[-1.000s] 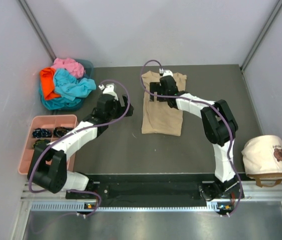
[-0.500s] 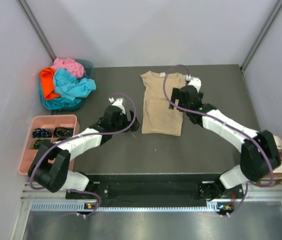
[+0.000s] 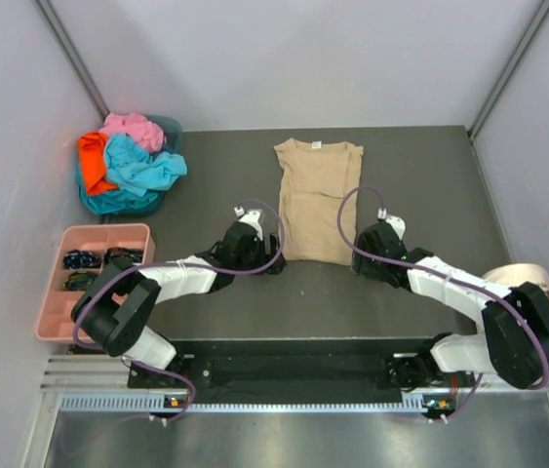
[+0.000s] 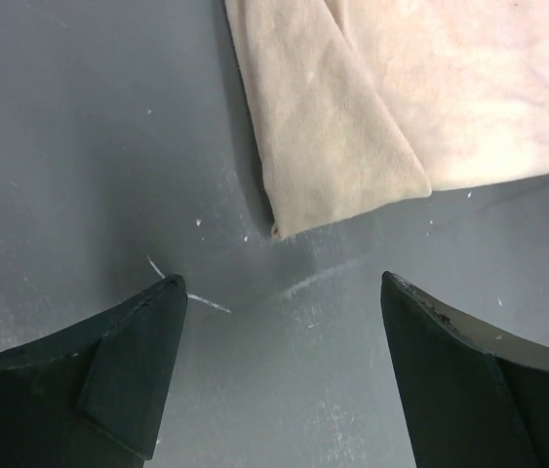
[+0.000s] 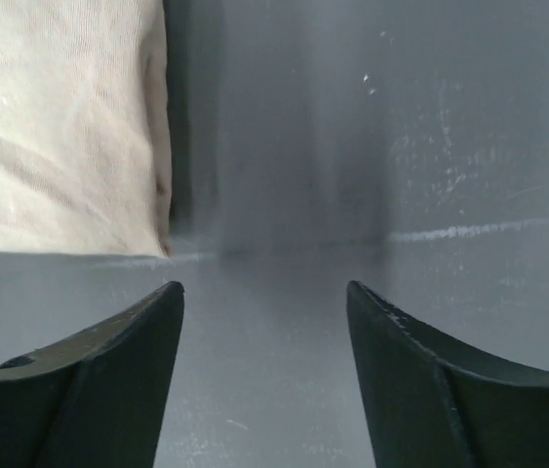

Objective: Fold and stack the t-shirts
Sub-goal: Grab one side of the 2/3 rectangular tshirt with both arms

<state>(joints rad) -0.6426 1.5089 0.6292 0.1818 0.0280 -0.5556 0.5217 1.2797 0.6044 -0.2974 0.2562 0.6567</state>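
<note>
The tan t-shirt [image 3: 317, 200] lies flat at mid-table, folded lengthwise into a narrow strip with the collar at the far end. Its near-left corner shows in the left wrist view [image 4: 352, 146], its near-right corner in the right wrist view [image 5: 59, 127]. My left gripper [image 3: 274, 261] is open and empty on the table just short of the near-left corner [image 4: 284, 283]. My right gripper [image 3: 358, 261] is open and empty just right of the near-right corner [image 5: 264, 288]. The turquoise [image 3: 142, 166], orange [image 3: 91, 161] and pink [image 3: 130, 127] shirts lie bunched in a pile at the far left.
The shirt pile sits in a teal basket [image 3: 170, 127]. A pink compartment tray [image 3: 52, 292] with small dark items stands at the near left. A cream fabric bag [image 3: 518, 278] sits at the right edge, partly hidden by my right arm. Dark grey table [image 3: 235, 302].
Both arms have drawn back from the far part of the shirt to its near edge. The sleeves are now folded in, and both grippers sit low by the hem corners.
</note>
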